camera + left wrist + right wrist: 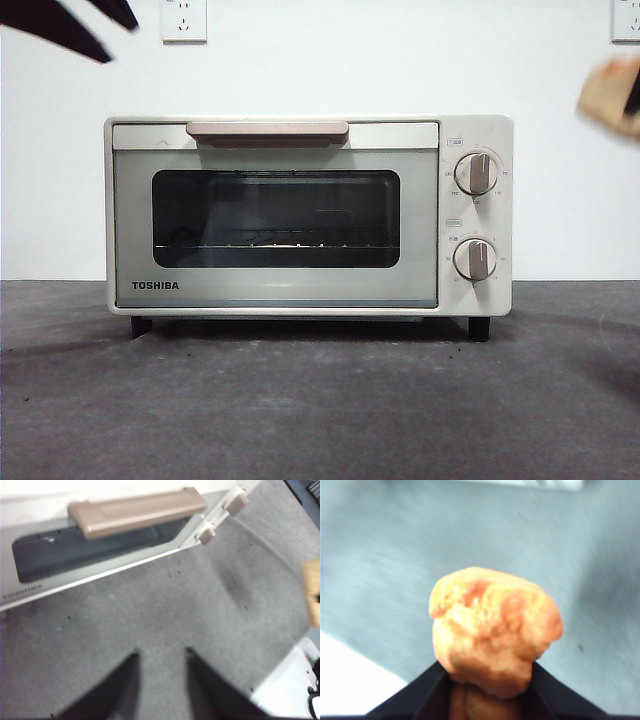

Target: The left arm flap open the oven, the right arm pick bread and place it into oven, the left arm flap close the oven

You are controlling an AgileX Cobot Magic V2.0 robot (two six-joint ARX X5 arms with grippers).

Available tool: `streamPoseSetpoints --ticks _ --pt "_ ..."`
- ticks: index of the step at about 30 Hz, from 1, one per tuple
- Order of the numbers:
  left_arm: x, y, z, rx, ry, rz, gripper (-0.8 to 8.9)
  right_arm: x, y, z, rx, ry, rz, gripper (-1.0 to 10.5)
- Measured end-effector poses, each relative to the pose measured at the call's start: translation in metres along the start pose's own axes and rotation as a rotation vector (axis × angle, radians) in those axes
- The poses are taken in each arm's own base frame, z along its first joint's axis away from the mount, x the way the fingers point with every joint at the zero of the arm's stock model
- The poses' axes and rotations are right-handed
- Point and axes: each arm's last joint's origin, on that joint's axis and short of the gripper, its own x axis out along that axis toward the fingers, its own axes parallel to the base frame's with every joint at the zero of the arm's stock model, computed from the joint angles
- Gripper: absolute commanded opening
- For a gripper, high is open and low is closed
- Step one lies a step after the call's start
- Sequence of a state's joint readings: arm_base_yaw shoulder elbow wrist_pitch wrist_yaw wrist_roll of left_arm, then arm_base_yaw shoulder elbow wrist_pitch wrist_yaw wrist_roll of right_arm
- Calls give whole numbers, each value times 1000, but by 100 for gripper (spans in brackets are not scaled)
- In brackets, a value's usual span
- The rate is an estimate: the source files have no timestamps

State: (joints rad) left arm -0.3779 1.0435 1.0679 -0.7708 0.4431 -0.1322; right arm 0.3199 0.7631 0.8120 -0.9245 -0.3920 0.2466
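Observation:
The cream-white TOSHIBA oven (308, 215) stands in the middle of the table with its door shut; its beige handle (267, 129) runs along the top of the door. My left gripper (162, 652) is open and empty, above the grey table in front of the oven (60, 555), near the handle (135, 512). In the front view it shows as black tips (90, 25) at the top left. My right gripper (487, 669) is shut on the golden-brown bread (495, 630) and holds it in the air to the right of the oven, blurred at the front view's edge (610, 95). The bread also shows in the left wrist view (312, 592).
Two beige knobs (477, 173) (475, 259) sit on the oven's right panel. A wire rack (275, 245) shows behind the dark window. The grey table (320, 400) stretches in front of the oven. A white wall with sockets (184, 20) is behind.

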Motion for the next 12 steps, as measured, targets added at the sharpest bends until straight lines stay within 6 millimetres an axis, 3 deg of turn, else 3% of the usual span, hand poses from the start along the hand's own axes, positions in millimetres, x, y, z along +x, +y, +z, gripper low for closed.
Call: streamPoseSetpoints --ticks 6,12 --pt "24 0 39 49 34 -12 11 -36 10 -21 -23 -177 51 153" --pt "54 0 71 126 61 -15 11 -57 15 -37 -1 -287 93 153"
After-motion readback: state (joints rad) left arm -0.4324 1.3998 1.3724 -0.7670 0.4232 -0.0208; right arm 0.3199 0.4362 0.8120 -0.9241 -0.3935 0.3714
